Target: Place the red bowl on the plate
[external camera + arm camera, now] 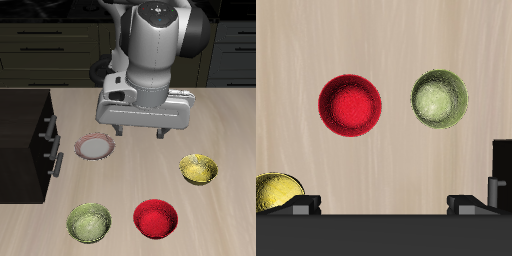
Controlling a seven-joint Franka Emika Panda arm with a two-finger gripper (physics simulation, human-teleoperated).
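The red bowl [155, 218] sits empty near the table's front edge, between a green bowl [89, 222] and a yellow bowl [198, 168]. In the wrist view the red bowl [350, 105] lies beside the green bowl [439, 98], with the yellow bowl [276, 191] partly cut off. The plate [95, 148], white with a reddish-brown rim, rests farther back near a dark cabinet. My gripper [142, 131] hangs open above the table, beside the plate and well back from the red bowl, holding nothing. Its fingertips [304, 201] barely show in the wrist view.
A dark cabinet with drawer handles [45, 140] stands beside the plate. Dark kitchen counters run behind the table. The robot's arm [155, 45] rises over the table's back half.
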